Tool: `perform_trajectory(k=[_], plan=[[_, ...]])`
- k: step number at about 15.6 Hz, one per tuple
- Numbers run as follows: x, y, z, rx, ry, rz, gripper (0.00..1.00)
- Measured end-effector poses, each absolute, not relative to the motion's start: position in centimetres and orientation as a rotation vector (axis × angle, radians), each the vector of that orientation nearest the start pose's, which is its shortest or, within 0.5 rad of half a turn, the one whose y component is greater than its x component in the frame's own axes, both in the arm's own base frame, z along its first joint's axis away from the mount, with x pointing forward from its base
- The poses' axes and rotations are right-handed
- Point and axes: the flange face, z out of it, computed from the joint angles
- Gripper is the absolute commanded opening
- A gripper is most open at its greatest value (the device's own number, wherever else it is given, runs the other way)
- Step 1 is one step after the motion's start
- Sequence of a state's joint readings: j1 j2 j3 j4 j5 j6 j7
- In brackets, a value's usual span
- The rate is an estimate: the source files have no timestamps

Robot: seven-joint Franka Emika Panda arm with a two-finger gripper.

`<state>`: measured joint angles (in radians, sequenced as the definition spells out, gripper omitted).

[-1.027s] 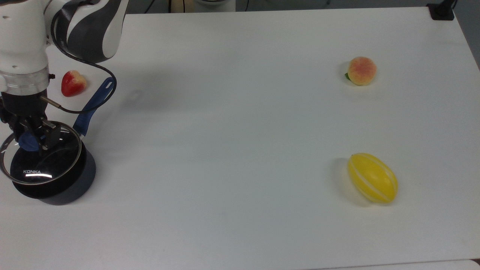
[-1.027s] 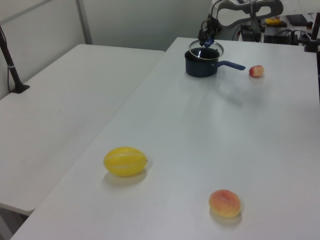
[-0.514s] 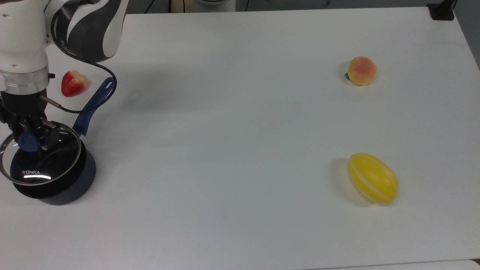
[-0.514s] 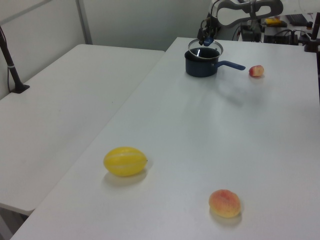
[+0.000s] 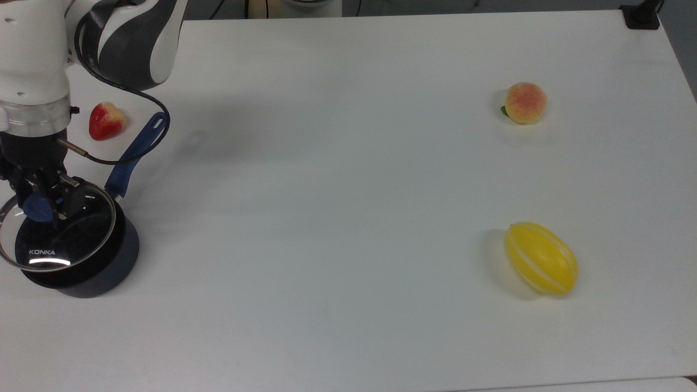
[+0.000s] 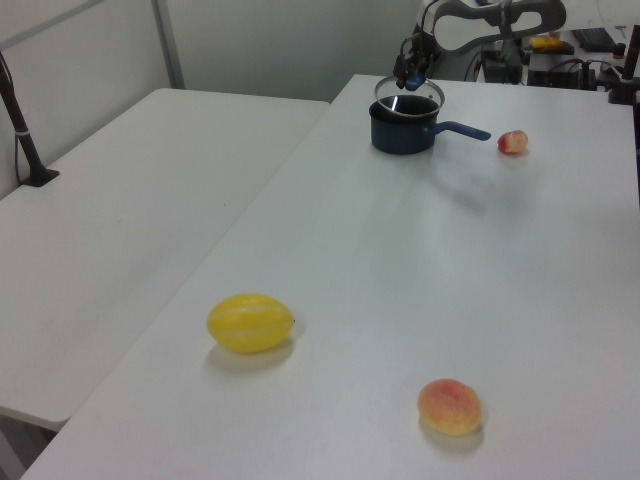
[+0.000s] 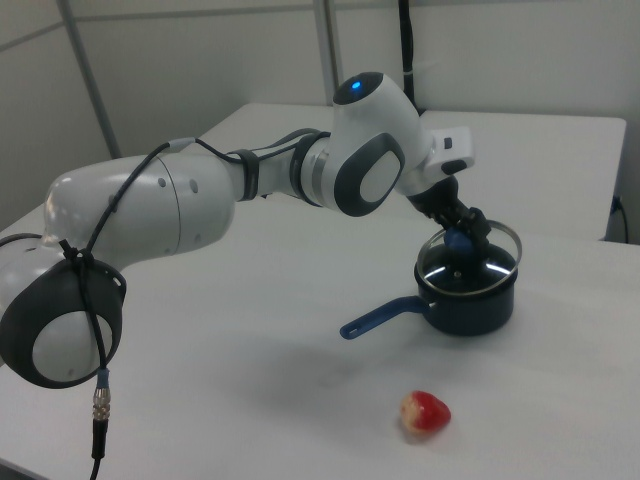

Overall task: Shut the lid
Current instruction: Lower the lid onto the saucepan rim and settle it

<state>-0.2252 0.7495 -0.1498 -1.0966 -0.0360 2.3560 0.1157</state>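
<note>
Hand (image 5: 39, 204) was clamped on the blue knob of the round clear glass lid with thin metal rim (image 5: 57, 231), holding it just above the black saucepan with the blue handle (image 5: 92, 272). In the right view the lid (image 7: 470, 255) sat tilted over the pan mouth (image 7: 468, 300), not seated (offset toward the top view's left, by my read). Next move likely needs a small shift over the pan, then straight down. Red strawberry-shaped fruit (image 5: 105, 121) sat nearby on the white counter (image 5: 348, 190).
</note>
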Motion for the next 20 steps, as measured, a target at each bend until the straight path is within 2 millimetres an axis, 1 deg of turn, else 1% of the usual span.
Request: perform_trajectory(k=[2,8,13,14,15,16,19,20], plan=[[75.6,-25.2,43.8,-3.153,0.645,-0.846,0.0],[75.7,-25.1,43.2,-3.156,0.642,-0.837,0.0],[76.0,-24.7,42.1,-3.171,0.624,-0.815,0.01],[76.0,-24.6,42.0,-3.174,0.621,-0.812,0.05],[76.1,-24.6,41.9,-3.176,0.62,-0.809,0.12],[76.1,-24.6,41.7,-3.177,0.62,-0.807,0.27],[76.1,-24.6,41.5,-3.178,0.619,-0.803,0.39],[76.1,-24.6,41.5,-3.178,0.619,-0.802,0.4]])
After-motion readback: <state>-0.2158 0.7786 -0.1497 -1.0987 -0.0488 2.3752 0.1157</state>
